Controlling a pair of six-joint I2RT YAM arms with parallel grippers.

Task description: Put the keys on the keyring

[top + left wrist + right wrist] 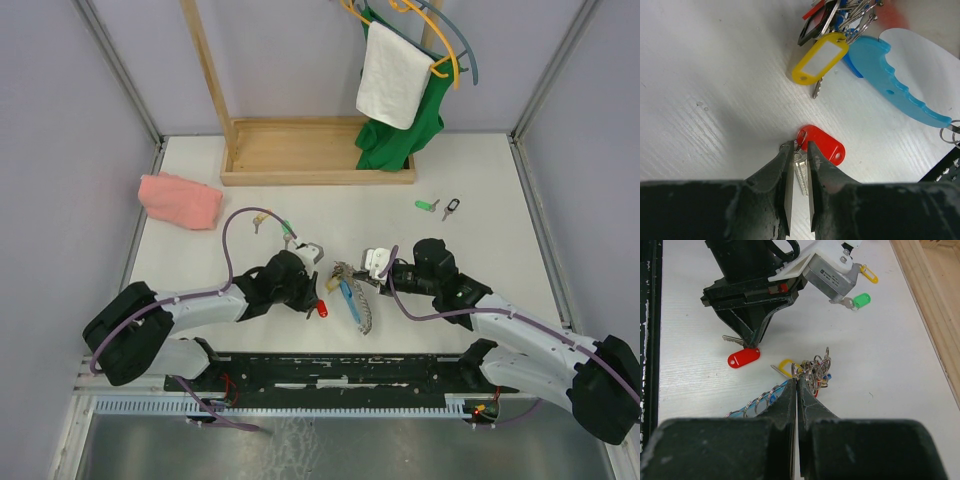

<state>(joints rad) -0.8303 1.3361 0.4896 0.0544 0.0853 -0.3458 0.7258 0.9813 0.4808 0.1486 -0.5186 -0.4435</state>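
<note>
Currently the left gripper (799, 150) is pinched on the key (801, 175), its fingers on either side of the blade just behind the head. The key lies flat on the table (715, 100). Its red tag (824, 143) trails out toward 4 o'clock in the left wrist view.

The right gripper (797, 382) is closed on the keyring (814, 371), biting into the tangle of rings at the bunch's near edge. From above, the keyring lies at about 2 o'clock from the red tag, near it but not touching. The blue piece (890, 85) and the chain (760, 399) spill off it toward 5 o'clock.

Several things could spoil the joining, I judge:

- **Key twisting:** the grip on the blade is narrow and low against the table, so the key may swivel or slip out on lifting, pulled by the hanging tag.
- **Wrong ring held:** the right fingers hold one loop among many. I cannot tell which, and the bunch could roll and hide the opening.
- **Snagging:** the yellow tag (820, 57) and the loose chain sit right on the approach path and could catch the key.
- **Collision:** both sets of fingers work close together, so a small misjudged closing move could knock them into each other.
</note>
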